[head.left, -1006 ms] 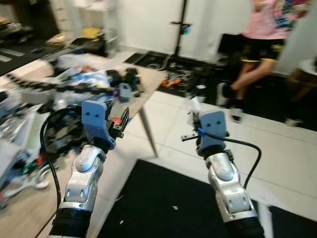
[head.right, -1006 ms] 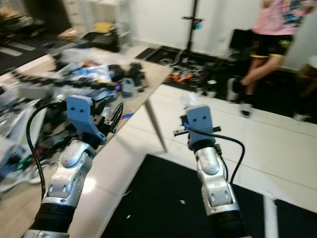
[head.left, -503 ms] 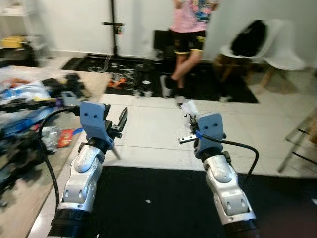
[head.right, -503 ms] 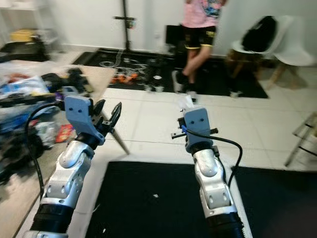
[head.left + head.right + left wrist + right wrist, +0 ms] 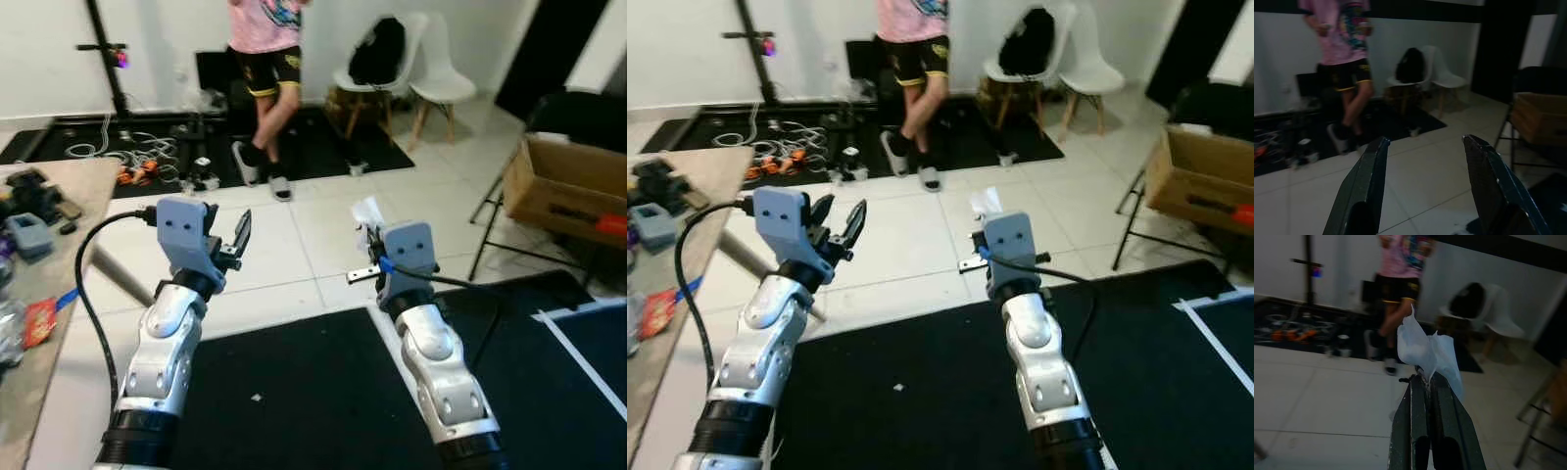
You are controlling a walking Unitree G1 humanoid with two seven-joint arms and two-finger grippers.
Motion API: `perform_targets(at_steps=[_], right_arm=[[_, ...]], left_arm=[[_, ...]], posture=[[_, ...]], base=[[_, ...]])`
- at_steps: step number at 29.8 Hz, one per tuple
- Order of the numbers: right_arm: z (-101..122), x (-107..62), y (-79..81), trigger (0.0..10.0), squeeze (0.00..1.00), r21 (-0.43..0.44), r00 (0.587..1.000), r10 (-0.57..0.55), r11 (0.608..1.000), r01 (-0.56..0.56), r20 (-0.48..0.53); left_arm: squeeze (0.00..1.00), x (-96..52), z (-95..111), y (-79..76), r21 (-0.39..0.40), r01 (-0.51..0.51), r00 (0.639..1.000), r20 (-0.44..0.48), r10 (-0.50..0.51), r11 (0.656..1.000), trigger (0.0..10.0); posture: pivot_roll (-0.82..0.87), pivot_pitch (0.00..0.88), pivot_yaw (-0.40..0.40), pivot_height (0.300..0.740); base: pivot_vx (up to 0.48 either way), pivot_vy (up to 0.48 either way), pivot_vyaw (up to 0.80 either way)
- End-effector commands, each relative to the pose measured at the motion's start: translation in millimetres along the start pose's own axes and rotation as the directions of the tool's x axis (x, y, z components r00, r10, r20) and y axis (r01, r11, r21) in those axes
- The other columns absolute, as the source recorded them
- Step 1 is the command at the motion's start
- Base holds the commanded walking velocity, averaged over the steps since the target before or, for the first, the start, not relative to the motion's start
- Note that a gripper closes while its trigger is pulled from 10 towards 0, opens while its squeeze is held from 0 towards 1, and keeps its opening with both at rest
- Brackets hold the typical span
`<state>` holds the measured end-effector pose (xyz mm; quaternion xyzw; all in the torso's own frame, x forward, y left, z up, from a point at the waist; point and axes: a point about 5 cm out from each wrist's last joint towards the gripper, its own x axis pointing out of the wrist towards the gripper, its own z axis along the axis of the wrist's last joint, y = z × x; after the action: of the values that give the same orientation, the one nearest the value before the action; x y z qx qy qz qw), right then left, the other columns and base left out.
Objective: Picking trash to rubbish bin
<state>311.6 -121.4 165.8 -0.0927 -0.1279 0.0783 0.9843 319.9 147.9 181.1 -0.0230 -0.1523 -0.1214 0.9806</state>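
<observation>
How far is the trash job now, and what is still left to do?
Pickup looks done: the right gripper has its jaws shut on a white scrap of trash. The left gripper is open and empty. Left to do: dropping it; I cannot identify a rubbish bin.

Crumpled thin white plastic scrap (image 5: pixel 1426 352), glossy pale floor tiles (image 5: pixel 323 235), matt black mat (image 5: pixel 294 392).

A crumpled white scrap of trash (image 5: pixel 1427 351), thin and plastic-like, is sticking up from between the closed black fingers of the right gripper (image 5: pixel 1426 382), hanging in the air above the tiled floor.
</observation>
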Motion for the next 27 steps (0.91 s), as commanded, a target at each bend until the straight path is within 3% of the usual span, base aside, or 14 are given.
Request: perform_targets(at_steps=[1, 27], right_arm=[[-3.6, -1.6, 0.0, 10.0, 0.00, 0.008, 1.000, 0.000, 1.000, 0.000, -0.022], [-13.8, -6.4, -1.0, 10.0, 0.00, 0.022, 0.997, 0.002, 1.000, -0.001, -0.071]], left_arm=[[0.00, -1.1, -4.7, 0.2, 0.005, 0.001, 1.000, -0.022, -0.001, 1.000, 10.0], [0.00, 1.1, -6.8, -1.9, 0.004, -0.002, 1.000, -0.027, 0.002, 1.000, 10.0]], posture=[[-0.03, 0.050, 0.019, 0.740], [-0.03, 0.054, 0.018, 0.740]], base=[[0.000, 0.000, -0.80], [0.000, 0.000, -0.80]])
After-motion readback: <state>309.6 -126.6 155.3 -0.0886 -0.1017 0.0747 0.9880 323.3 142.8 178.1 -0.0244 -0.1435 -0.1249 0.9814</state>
